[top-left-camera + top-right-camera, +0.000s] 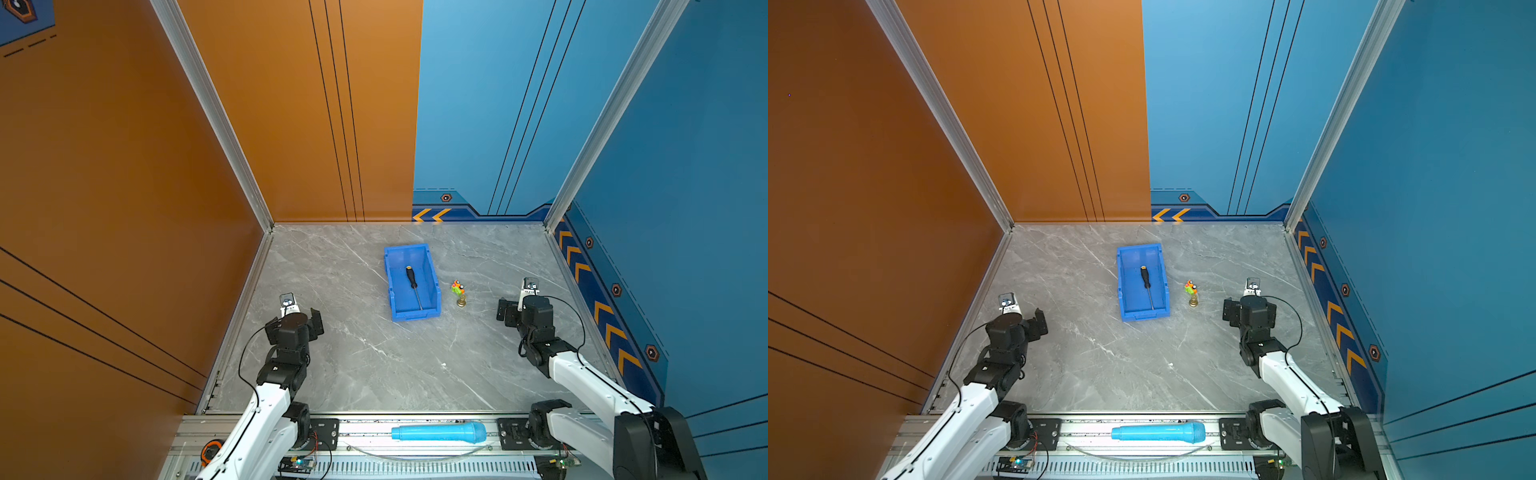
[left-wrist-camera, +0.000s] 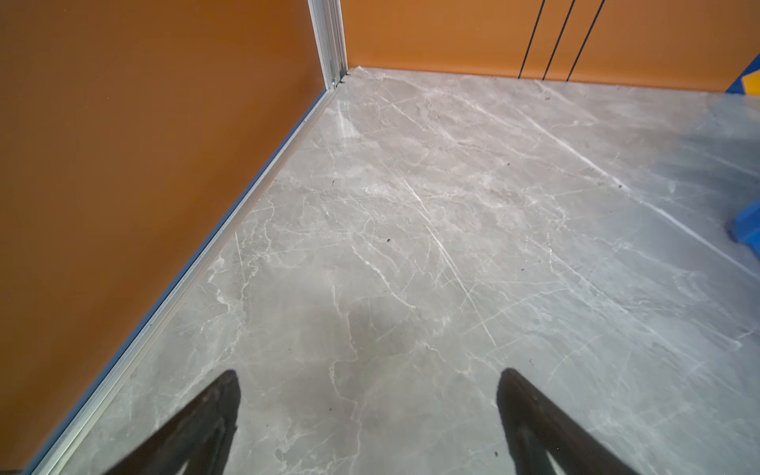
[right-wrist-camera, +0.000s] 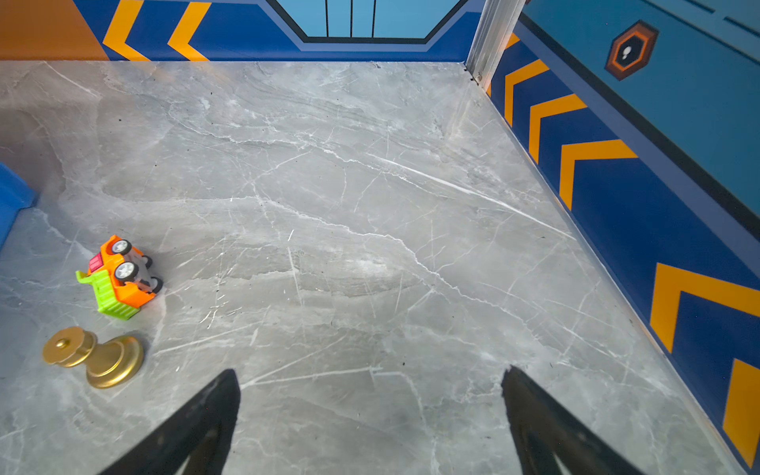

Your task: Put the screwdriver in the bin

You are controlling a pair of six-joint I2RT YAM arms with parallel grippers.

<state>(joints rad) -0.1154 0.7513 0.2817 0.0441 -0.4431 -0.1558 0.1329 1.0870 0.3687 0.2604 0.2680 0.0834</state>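
Note:
The screwdriver point(image 1: 412, 284) point(image 1: 1146, 284), with a black handle, orange cap and thin silver shaft, lies lengthwise on the floor of the blue bin point(image 1: 389, 286) point(image 1: 1121, 286) in both top views. The bin stands at the middle back of the marble table. My left gripper point(image 1: 295, 318) point(image 2: 368, 374) hovers near the left wall, well short of the bin, open with nothing between its fingers. My right gripper point(image 1: 524, 309) point(image 3: 370, 374) is open and empty too, right of the bin. A corner of the bin point(image 2: 746, 230) point(image 3: 12, 197) shows in each wrist view.
A small orange and green toy truck point(image 1: 457, 287) point(image 3: 119, 279) lies on its side just right of the bin, with a gold knob point(image 1: 461, 301) point(image 3: 94, 357) beside it. A light-blue toy microphone point(image 1: 438, 432) rests on the front rail. Walls close three sides.

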